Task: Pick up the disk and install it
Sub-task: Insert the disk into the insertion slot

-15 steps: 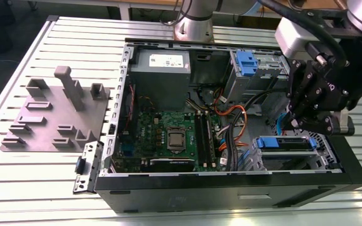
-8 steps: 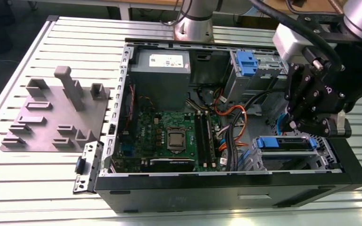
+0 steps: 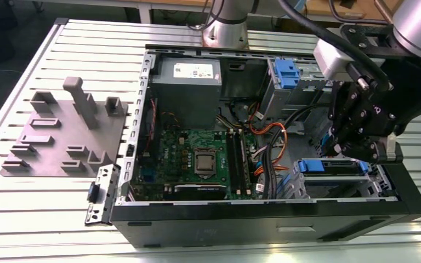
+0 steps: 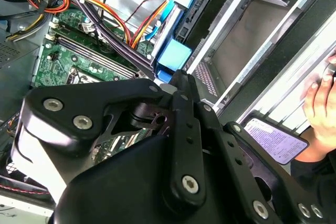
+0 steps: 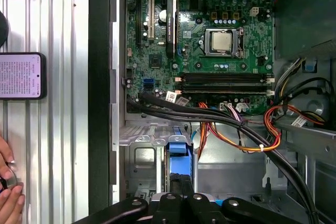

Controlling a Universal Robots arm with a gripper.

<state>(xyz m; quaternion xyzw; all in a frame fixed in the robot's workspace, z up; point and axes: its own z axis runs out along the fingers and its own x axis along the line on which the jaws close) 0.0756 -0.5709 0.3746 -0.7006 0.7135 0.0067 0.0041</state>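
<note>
The disk (image 3: 320, 165) stands on edge in the drive bay (image 3: 340, 185) at the open case's near corner, on the exterior view's right. Its blue carrier edge faces up. In the first wrist view that blue edge (image 5: 177, 156) runs out from under the black fingers. In the second wrist view a blue piece of the disk (image 4: 173, 56) lies just past the tip. My gripper (image 3: 360, 156) hangs straight over the bay, with its jaws shut just above the blue edge. It appears as black linkage in both wrist views (image 5: 181, 190) (image 4: 176, 77).
The green motherboard (image 3: 195, 159), orange and black cables (image 3: 269, 137) and the grey power supply (image 3: 188, 82) fill the case. A second blue-fronted bay (image 3: 287, 74) is at the back. A grey fixture plate (image 3: 64, 131) lies on the slatted table. A person's hand (image 5: 8, 192) and a phone (image 5: 21, 75) are beside the case.
</note>
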